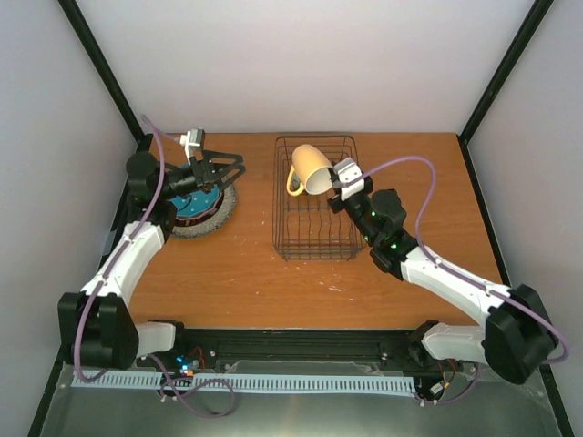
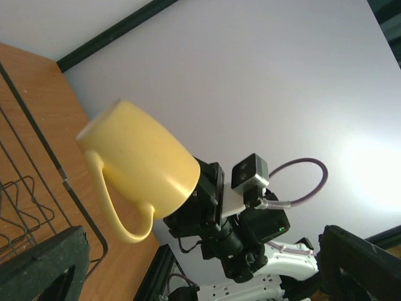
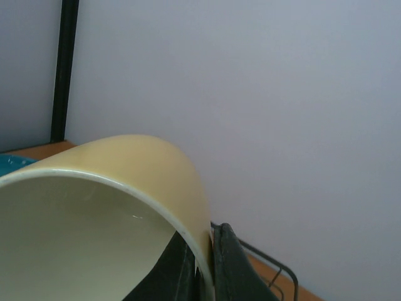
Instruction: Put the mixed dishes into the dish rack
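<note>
One yellow mug point(image 1: 310, 168) is hanging over the dish rack point(image 1: 314, 238), pinched by right gripper point(image 1: 333, 182). Left gripper point(image 1: 235, 168) is hovering wide open at left edge

The left arm point(image 1: 127, 259) and right arm point(image 1: 455, 282) are white with round black joints. A purple cable point(image 1: 412, 160) loops along each, and a green light point(image 1: 393, 244) glows on the right one.

Yellow mug point(image 2: 141, 169) tilted, handle down, rim clamped by right end effector point(image 2: 202, 191); dish rack point(image 2: 39, 188) underneath, on wood surface point(image 2: 37, 81).
</note>
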### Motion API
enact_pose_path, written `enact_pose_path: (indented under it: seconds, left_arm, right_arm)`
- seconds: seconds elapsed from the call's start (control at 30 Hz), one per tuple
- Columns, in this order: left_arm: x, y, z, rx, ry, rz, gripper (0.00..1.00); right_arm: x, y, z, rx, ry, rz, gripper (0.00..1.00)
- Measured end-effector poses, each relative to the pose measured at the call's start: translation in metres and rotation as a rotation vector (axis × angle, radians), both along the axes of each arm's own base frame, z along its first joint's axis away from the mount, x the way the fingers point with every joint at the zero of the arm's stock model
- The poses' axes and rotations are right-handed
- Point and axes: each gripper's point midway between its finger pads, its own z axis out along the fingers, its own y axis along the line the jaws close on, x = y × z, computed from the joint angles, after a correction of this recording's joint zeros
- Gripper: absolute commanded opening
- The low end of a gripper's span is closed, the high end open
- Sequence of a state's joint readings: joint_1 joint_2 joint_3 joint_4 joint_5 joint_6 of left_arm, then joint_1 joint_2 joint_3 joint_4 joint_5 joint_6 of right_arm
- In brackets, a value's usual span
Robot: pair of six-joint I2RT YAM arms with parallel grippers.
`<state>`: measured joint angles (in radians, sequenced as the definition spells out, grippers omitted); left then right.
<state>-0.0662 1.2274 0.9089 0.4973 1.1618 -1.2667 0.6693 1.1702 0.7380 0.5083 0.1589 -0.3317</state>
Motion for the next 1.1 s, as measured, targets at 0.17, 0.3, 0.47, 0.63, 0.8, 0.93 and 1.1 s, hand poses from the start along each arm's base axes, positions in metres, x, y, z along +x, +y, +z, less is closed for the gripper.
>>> enact_pose_path:
  seconds: [0.17,0.3,0.47,0.63,0.8,0.93,1.1]
  left_arm:
    - [0.015,-0.01,-0.015,-0.013,0.016,-0.074,1.0]
    - [0.03,-0.022,-0.043,-0.016,0.1,-0.118,1.0]
    - [0.04,-0.041,-0.061,-0.019,0.153,-0.181,1.0]
    - [0.041,-0.055,-0.054,-0.049,0.13,-0.224,0.96]
    - [0.035,-0.066,-0.046,-0.086,0.107,-0.262,0.89]
    - [0.03,-0.071,-0.038,-0.109,0.089,-0.277,0.84]
    - [0.026,-0.073,-0.03,-0.131,0.065,-0.281,0.69]
  right_arm:
    - [0.022,0.01,0.009,0.04,-0.061,0.019,0.03]
    - [0.022,0.016,0.021,0.068,-0.105,0.052,0.03]
    - [0.018,0.017,0.035,0.1,-0.153,0.078,0.03]
    - [0.017,0.017,0.038,0.109,-0.163,0.085,0.03]
    - [0.018,0.017,0.039,0.116,-0.168,0.087,0.03]
    - [0.021,0.02,0.037,0.116,-0.16,0.091,0.03]
    - [0.023,0.023,0.035,0.123,-0.15,0.1,0.03]
